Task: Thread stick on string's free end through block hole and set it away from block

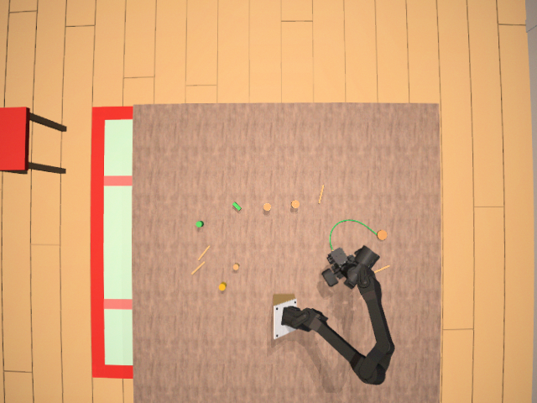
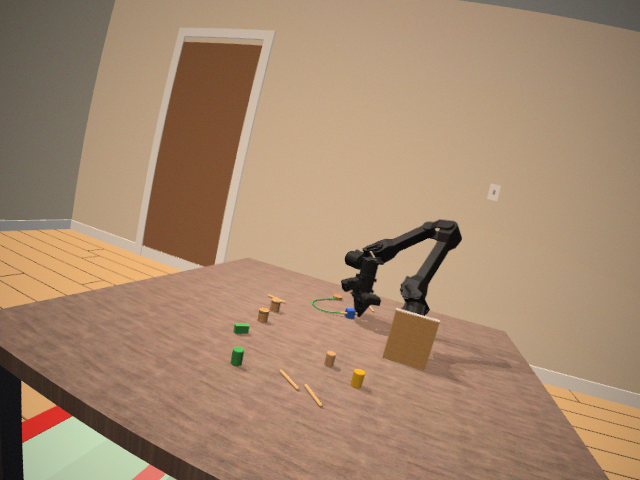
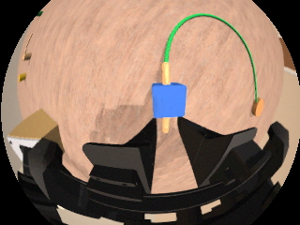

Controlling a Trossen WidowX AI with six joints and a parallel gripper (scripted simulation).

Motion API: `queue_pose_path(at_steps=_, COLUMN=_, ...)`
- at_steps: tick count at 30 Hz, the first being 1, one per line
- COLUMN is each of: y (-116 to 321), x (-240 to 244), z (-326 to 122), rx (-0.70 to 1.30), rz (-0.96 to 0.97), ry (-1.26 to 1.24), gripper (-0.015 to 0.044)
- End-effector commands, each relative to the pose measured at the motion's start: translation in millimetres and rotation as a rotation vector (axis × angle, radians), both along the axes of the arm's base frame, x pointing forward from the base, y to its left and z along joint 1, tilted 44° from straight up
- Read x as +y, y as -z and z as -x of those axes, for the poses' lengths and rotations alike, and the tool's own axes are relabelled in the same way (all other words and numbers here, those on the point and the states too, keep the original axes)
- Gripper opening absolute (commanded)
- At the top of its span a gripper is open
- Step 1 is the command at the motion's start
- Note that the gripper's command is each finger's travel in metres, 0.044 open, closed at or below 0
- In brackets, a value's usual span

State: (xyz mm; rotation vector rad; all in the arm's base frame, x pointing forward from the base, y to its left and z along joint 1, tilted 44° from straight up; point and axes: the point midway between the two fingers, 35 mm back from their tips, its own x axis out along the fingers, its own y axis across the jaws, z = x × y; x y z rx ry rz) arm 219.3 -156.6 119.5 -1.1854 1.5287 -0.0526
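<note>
In the middle of the wrist view, the thin wooden stick (image 3: 166,125) runs through the blue block (image 2: 349,313) (image 3: 169,100), a tip showing at either side; the green string (image 1: 348,220) (image 2: 313,304) (image 3: 202,15) arcs from its upper end to the round wooden button (image 1: 382,234) (image 2: 337,297) (image 3: 258,107) at right. The jaws (image 1: 333,265) (image 2: 360,313) stand partly open around the lower tip, grasping nothing.

The stick is probably light and rigid, and its round sides may roll or slip. The exposed lower tip is the place to grip, centred and low to the desk (image 1: 182,164) (image 2: 170,356) (image 3: 108,56). The block looks light enough to drag along, so a slow, straight pull suits it; the string should follow limply.
</note>
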Motion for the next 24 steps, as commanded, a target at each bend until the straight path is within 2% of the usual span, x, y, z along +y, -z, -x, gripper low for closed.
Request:
queue_pose_path(at_steps=1, y=0.0, x=0.0, z=0.0, rx=0.0, rz=0.0, ry=0.0, gripper=0.0098)
queue_pose_path(at_steps=5, y=0.0, x=0.0, z=0.0, rx=0.0, rz=0.0, ry=0.0, gripper=0.0)
queue_pose_path(at_steps=24, y=0.8, x=-2.9, z=1.8, rx=-0.038, rz=-0.06, ry=-0.046, gripper=0.0)
